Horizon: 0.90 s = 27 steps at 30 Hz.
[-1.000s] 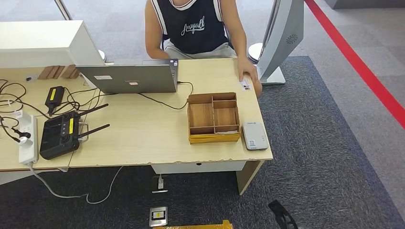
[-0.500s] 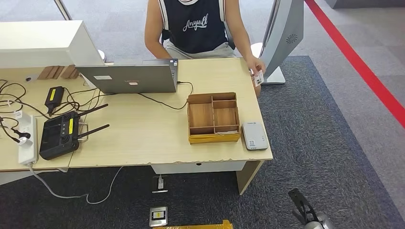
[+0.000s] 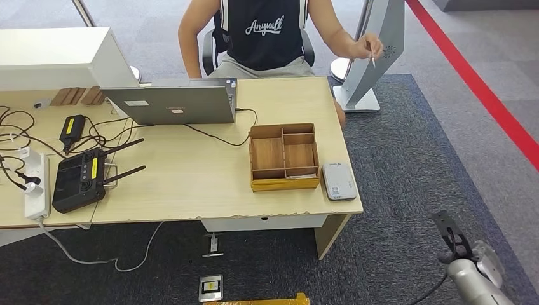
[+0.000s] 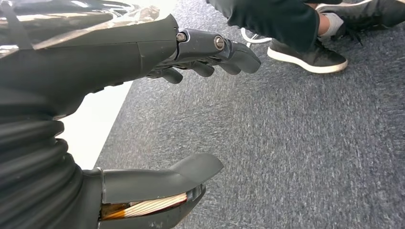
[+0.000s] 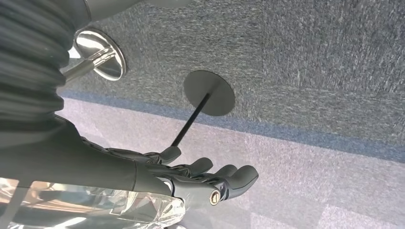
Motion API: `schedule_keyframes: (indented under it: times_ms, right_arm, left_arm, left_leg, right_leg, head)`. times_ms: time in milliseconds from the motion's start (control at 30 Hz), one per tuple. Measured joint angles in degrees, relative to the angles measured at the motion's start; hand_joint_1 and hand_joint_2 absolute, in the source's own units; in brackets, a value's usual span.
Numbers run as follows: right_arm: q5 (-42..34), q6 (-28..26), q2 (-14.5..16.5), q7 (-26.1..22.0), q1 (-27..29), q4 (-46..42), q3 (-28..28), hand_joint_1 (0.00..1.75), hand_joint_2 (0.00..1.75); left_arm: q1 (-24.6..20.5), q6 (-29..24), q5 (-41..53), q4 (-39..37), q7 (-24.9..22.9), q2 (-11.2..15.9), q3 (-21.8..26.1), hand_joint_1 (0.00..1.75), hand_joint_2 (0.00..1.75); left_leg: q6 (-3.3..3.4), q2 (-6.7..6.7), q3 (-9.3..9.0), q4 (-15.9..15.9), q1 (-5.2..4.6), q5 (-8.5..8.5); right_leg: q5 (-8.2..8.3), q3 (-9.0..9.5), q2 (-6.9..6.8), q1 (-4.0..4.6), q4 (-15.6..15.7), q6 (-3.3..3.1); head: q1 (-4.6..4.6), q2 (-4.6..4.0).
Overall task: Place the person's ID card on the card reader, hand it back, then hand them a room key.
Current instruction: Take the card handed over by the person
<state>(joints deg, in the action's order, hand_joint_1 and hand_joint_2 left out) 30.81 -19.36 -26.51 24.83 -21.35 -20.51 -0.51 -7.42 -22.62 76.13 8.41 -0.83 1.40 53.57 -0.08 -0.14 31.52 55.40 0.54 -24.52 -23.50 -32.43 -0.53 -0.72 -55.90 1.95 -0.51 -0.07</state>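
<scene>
The right hand [image 3: 456,244] stood low off the desk's near right corner, above the dark carpet [image 3: 407,190], its dark fingers [image 5: 224,175] stretched out and slightly apart with nothing in them. The left hand [image 4: 191,109] hung over grey carpet, thumb and fingers apart, also holding nothing; a person's dark shoe [image 4: 305,52] lay beyond its fingertips.

The ID card [image 3: 372,60] was well apart from the right hand, far across the scene, pinched in the person's hand [image 3: 367,47], which was raised off the desk beside the grey stand [image 3: 375,44]. Between the two, the white card reader [image 3: 338,180] lay flat on the wooden desk [image 3: 191,178] at its right edge, touching or just beside the wooden compartment box [image 3: 283,156]. Whether a room key lay in that box could not be told. Farther left sat a laptop [image 3: 171,101], a black controller [image 3: 79,181] with antennas, and a white power strip [image 3: 37,184] with tangled cables.
</scene>
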Motion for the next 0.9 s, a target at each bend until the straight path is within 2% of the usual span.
schedule_keyframes:
  times_ms: [200,367,500,600,767,900]
  right_arm:
    - [-1.16,-1.43,-1.02,0.33,-1.06,-1.22,0.03,0.0,1.75]
    - [-3.5,-3.37,-3.62,2.2,-3.64,-4.46,0.07,0.0,1.75]
    - [-3.32,-5.66,-6.31,4.48,-5.41,-12.14,1.02,0.0,1.75]
    - [-0.24,-6.27,-8.01,5.74,-7.22,-20.09,2.81,0.0,1.75]
    - [5.89,-3.85,-8.41,5.84,-14.75,-32.61,8.45,0.0,1.75]
    - [8.29,-2.65,-7.12,2.93,-22.3,-37.09,14.09,0.0,1.75]
  left_arm:
    - [0.0,0.32,0.3,0.0,0.28,0.0,0.0,0.0,1.75]
    - [0.01,0.44,1.16,0.0,0.4,0.0,-0.02,0.0,1.75]
    - [0.0,0.44,1.92,0.0,0.23,0.0,-0.02,0.0,1.75]
    - [-0.01,0.45,2.1,0.0,0.25,0.0,-0.02,0.0,1.75]
    - [-0.46,0.83,2.76,0.0,1.32,-0.07,-0.03,0.0,1.75]
    - [-0.5,1.08,4.29,0.0,2.1,-0.09,-0.21,0.0,1.75]
  left_leg:
    - [0.01,0.0,0.01,0.0,-0.04,0.0]
    - [0.03,0.0,0.02,0.01,-0.09,0.02]
    - [0.07,-0.02,0.07,0.01,-0.13,0.05]
    - [0.08,-0.01,0.12,0.0,-0.17,0.06]
    - [0.06,-0.03,0.1,0.0,-0.18,0.19]
    - [0.03,-0.1,0.13,0.0,-0.17,0.26]
  right_leg:
    - [0.01,0.0,0.0,-0.04,0.0,0.01]
    - [0.05,0.02,0.0,-0.08,-0.01,0.07]
    - [0.09,0.03,0.0,-0.12,-0.05,0.11]
    - [0.1,0.01,0.01,-0.15,-0.11,0.11]
    - [0.11,-0.06,-0.03,-0.17,-0.16,0.08]
    - [0.12,-0.09,-0.11,-0.16,-0.2,0.08]
  head:
    - [0.0,0.0]
    - [0.0,0.0]
    - [0.0,0.0]
    - [-0.01,0.0]
    - [0.1,0.0]
    - [0.11,0.0]
